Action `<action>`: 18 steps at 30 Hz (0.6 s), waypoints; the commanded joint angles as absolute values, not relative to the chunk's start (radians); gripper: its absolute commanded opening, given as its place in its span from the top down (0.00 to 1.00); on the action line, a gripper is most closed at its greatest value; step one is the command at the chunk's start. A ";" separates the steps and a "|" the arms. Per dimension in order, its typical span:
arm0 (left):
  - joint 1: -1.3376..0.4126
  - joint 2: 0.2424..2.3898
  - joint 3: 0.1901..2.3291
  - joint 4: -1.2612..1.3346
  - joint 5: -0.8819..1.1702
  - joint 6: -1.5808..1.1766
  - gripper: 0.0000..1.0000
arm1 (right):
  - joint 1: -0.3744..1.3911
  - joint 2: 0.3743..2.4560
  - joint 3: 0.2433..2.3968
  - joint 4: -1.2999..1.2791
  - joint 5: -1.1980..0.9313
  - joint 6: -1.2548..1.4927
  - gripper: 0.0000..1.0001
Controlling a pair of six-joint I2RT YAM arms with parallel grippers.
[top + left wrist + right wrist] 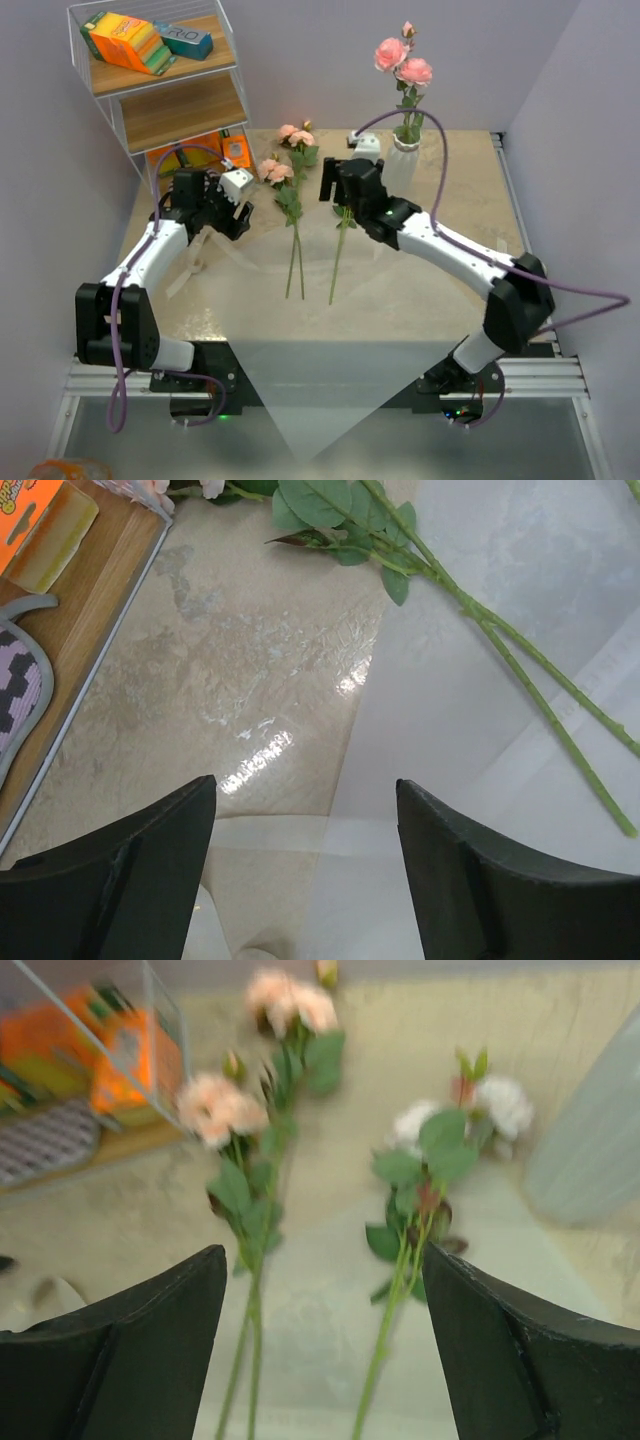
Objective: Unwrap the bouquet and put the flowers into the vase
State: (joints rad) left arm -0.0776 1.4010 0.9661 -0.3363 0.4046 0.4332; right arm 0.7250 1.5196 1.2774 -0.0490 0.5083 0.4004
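The table (450,270) was a pale stone-look top between lilac walls, with a wire shelf (180,110) of boxes at the back left. The paper (300,390) lay opened flat across the middle and hung over the near edge. I took that to mean the unwrapping was done and the sheet was serving only as a mat.

The right gripper (335,185) hung over the sheet near the vase (400,168). In its wrist view the fingers stood wide apart with nothing between them, and stems ran up the gap below. I judged it was lined up to close on one of them. The left gripper (303,790) was parked over the left edge of the paper, fingers also well spread and holding nothing. It was off to the side, probably to keep out of the way or to pin the sheet.

The vase stood at the back right, white and ribbed, with a few pink roses (405,60) already upright in it. The loose flowers (293,215) lay on the paper between the grippers, heads away from me. They were peach-pink and white blooms with green leaves on thin stems.
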 commanded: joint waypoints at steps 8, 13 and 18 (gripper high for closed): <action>-0.069 1.358 1.015 -0.428 0.419 0.482 0.25 | 0.730 1.839 1.388 -0.416 0.627 0.623 0.08; -0.069 1.351 1.022 -0.431 0.429 0.477 0.25 | 0.730 1.902 1.390 -0.347 0.638 0.634 0.07; -0.069 1.339 1.035 -0.443 0.423 0.482 0.26 | 0.721 1.988 1.422 -0.295 0.653 0.635 0.10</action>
